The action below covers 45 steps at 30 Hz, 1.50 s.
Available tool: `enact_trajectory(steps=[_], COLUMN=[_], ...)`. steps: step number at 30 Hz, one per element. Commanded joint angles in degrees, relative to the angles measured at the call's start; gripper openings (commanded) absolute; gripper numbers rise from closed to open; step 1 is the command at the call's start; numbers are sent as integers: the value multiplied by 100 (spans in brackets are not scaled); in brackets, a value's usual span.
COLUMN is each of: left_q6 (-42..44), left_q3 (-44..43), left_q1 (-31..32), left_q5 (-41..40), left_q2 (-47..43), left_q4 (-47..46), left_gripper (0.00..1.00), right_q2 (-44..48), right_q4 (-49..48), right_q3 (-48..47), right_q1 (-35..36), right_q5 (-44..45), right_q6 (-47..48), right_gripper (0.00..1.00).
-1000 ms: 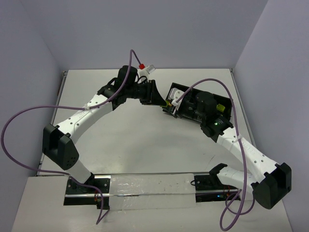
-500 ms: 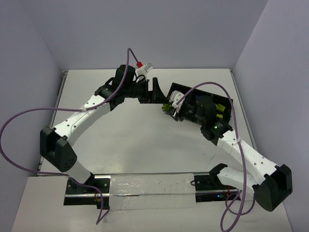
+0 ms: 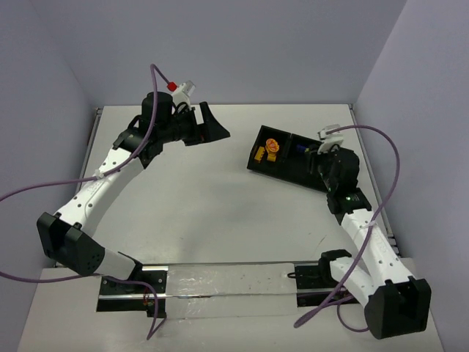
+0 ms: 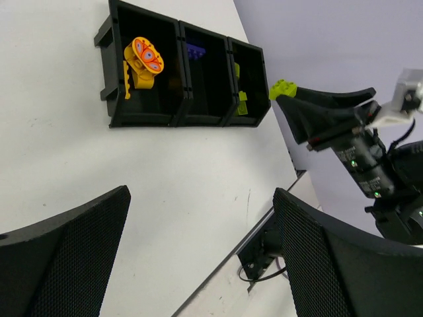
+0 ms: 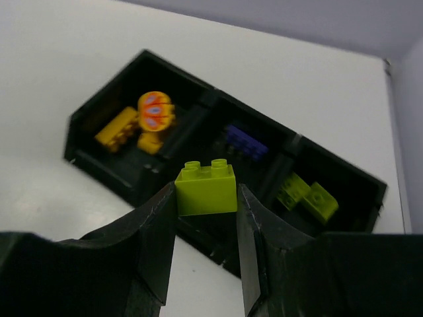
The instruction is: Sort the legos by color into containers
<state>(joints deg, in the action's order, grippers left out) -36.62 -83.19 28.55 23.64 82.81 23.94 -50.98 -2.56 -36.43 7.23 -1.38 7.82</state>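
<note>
My right gripper [image 5: 206,195] is shut on a lime green lego [image 5: 205,188], held above the near edge of the long black tray [image 5: 99,168]. The tray's left section holds orange-yellow legos [image 5: 142,122], the middle a blue-purple lego [image 5: 246,142], the right lime green legos [image 5: 306,197]. In the top view the right gripper [image 3: 320,155] hangs over the tray [image 3: 258,166]. My left gripper [image 3: 212,125] is open and empty, raised at the back left. In the left wrist view its fingers [image 4: 330,264] frame the tray [image 4: 117,119] and the held green lego [image 4: 281,88].
A clear plastic strip and black mounts [image 3: 220,290] lie along the near edge between the arm bases. Purple cables [image 3: 388,191] loop beside each arm. Walls close the table at back and sides.
</note>
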Motion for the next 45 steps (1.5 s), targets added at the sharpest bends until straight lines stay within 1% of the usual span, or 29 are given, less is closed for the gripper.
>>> enact_trajectory(steps=[1, 7, 12, 16, 18, 20, 22, 26, 29, 31, 35, 36, 38, 39, 40, 42, 43, 45], left_q6=[-139, -153, -126, -126, -119, -108, -82, -47, -3, 50, 158, 181, 187, 212, 235, 256, 265, 254], left_q3=[155, 224, 233, 232, 217, 187, 162, 136, 101, 83, 25, 9, -20, -50, -63, -112, -123, -104], left_q1=[-7, -7, -16, -8, -15, -16, -16, -16, -16, -16, -28, -34, -34, -34, -34, -34, -38, -34], left_q5=[-93, -61, -79, -61, -61, -71, -88, -128, -274, -363, -618, -645, -666, -697, -713, -734, -733, -699], left_q2=[-215, -283, -309, -281, -251, -238, -213, -204, -218, -248, -307, -318, -334, -327, -327, -327, -341, -377], left_q4=[-108, -74, -21, -12, -5, 7, 41, 63, 133, 182, 310, 323, 339, 377, 396, 451, 476, 461], left_gripper=[95, 95, 95, 95, 95, 95, 95, 95, 95, 95, 95, 95, 95, 95, 95, 95, 95, 95], right_q2=[-99, -723, -1177, -1512, -1663, -1761, -1838, -1863, -1781, -1650, -1499, -1431, -1342, -1154, -1115, -1101, -1113, -1140], right_q4=[-522, -922, -1161, -1224, -1284, -1291, -1272, -1161, -848, -416, 865, 1098, 1260, 1537, 1717, 2101, 2314, 2630], right_q3=[128, 74, -33, -84, -84, -110, -164, -350, -591, -840, -1641, -1776, -1861, -1989, -2080, -2326, -2460, -2623], right_q1=[-700, -1452, -1665, -1707, -1707, -1707, -1707, -1707, -1707, -1697, -1598, -1576, -1575, -1577, -1582, -1556, -1517, -1415], right_q5=[640, 904, 1086, 1043, 1020, 982, 973, 894, 716, 542, 572, 689, 805, 902, 891, 813, 917, 1417], right_q6=[-1169, -1415, -1414, -1353, -1337, -1289, -1254, -1204, -1223, -1276, -1931, -2061, -2428, -2783, -2932, -2894, -2897, -2974], right_gripper=[9, 10, 12, 18, 32, 50, 57, 64, 65, 65, 66, 68, 71, 78, 81, 84, 86, 89])
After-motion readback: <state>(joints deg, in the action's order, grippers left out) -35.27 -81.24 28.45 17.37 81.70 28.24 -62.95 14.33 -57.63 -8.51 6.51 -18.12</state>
